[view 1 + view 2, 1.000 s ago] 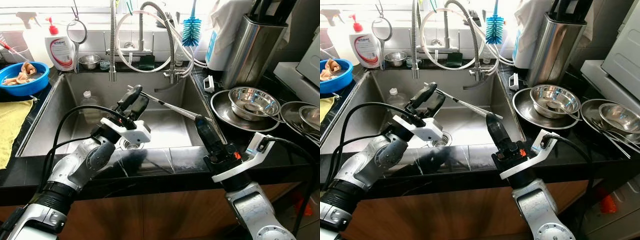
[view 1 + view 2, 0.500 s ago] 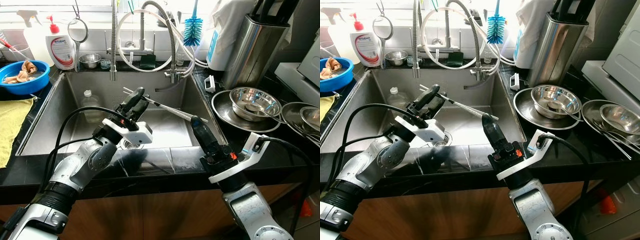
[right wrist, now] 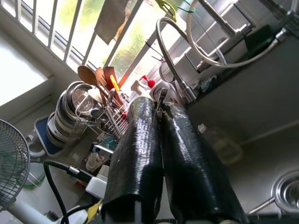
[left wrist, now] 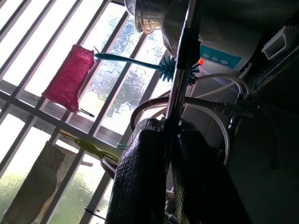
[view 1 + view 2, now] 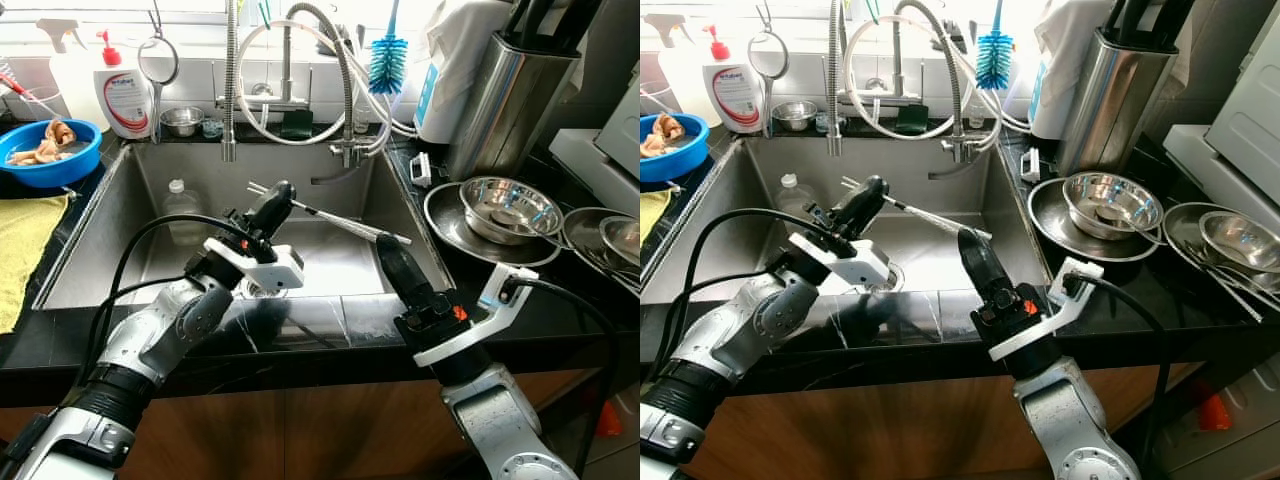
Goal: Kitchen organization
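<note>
Over the sink [image 5: 150,240] my left gripper [image 5: 278,195] clamps long metal chopsticks [image 5: 345,222] | my right gripper [image 5: 385,252] closed on their other end | plastic bottle [image 5: 178,207] lies in sink | steel bowl [image 5: 505,205] on plate [image 5: 445,228]

silver arms | black fingers | white wrist brackets | black cables

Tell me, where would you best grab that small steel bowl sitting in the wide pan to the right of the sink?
Probably by the rim of the small steel bowl, coming down from above. It sits upright and open in the wide pan, so the thin edge offers the fingers a lip to pinch. Its rounded, shiny wall would likely slip. The near side looks freest, since the tall steel holder stands close behind.
</note>
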You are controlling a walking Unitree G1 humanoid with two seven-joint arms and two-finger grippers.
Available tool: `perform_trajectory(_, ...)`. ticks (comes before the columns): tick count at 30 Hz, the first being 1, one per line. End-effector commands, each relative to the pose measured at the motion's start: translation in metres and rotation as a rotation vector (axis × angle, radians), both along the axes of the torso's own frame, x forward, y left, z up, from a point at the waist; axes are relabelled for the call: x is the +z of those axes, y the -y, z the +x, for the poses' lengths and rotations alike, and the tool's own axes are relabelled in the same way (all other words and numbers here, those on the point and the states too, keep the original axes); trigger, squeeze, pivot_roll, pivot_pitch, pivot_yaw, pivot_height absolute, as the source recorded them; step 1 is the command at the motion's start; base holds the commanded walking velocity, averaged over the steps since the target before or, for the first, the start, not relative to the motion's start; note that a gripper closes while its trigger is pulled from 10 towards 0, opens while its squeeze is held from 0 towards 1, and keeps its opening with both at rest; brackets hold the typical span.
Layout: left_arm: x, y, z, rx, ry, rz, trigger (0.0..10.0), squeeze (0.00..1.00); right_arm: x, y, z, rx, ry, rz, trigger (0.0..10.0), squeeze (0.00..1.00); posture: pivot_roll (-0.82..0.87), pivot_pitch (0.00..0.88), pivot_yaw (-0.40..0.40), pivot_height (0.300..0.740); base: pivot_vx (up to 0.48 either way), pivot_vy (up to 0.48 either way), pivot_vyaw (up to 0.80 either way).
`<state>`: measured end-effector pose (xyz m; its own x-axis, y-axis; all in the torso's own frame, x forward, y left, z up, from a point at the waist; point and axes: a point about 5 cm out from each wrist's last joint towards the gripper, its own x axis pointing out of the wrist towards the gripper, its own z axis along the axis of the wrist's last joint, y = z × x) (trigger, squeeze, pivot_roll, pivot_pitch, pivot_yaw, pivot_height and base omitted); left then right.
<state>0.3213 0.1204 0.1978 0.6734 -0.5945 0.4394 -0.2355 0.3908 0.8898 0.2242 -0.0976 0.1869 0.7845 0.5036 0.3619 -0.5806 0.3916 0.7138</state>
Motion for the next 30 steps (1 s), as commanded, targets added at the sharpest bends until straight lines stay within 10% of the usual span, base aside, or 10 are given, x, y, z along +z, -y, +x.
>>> perform_trajectory(1, 0.006, 0.007, 0.000, -0.032, 0.027, -0.006, 0.0, 0.00, 0.002, -0.003, 0.001, 0.001, 0.004, -0.027, 10.0, 1.00, 0.06, 0.000, -0.073, 0.740, 0.000, 0.000, 0.00)
perform_trajectory(17, 0.004, 0.005, 0.001, -0.010, 0.041, 0.038, 0.0, 0.00, 0.011, -0.003, 0.014, -0.058, 0.008, -0.063, 10.0, 1.00, 0.06, 0.000, -0.072, 0.740, 0.000, 0.000, 0.00)
perform_trajectory(18, 0.004, 0.005, 0.001, -0.009, 0.041, 0.041, 0.0, 0.00, 0.014, -0.003, 0.015, -0.070, 0.009, -0.065, 10.0, 0.31, 0.06, 0.000, -0.072, 0.740, 0.000, 0.000, 0.00)
perform_trajectory(19, 0.004, 0.005, 0.001, -0.009, 0.042, 0.042, 0.0, 0.00, 0.015, -0.002, 0.016, -0.077, 0.011, -0.065, 10.0, 0.31, 0.06, 0.000, -0.072, 0.740, 0.000, 0.000, 0.00)
perform_trajectory(20, 0.003, 0.005, 0.001, -0.007, 0.041, 0.044, 0.0, 0.00, 0.021, -0.002, 0.018, -0.085, 0.023, -0.066, 10.0, 0.00, 0.06, 0.000, -0.072, 0.740, 0.000, 0.000, 0.00)
perform_trajectory(30, -0.002, 0.004, 0.003, 0.009, 0.028, 0.063, 0.0, 0.00, 0.045, 0.000, 0.017, -0.094, 0.103, -0.066, 10.0, 0.00, 0.06, 0.000, -0.070, 0.740, 0.000, 0.000, 0.00)
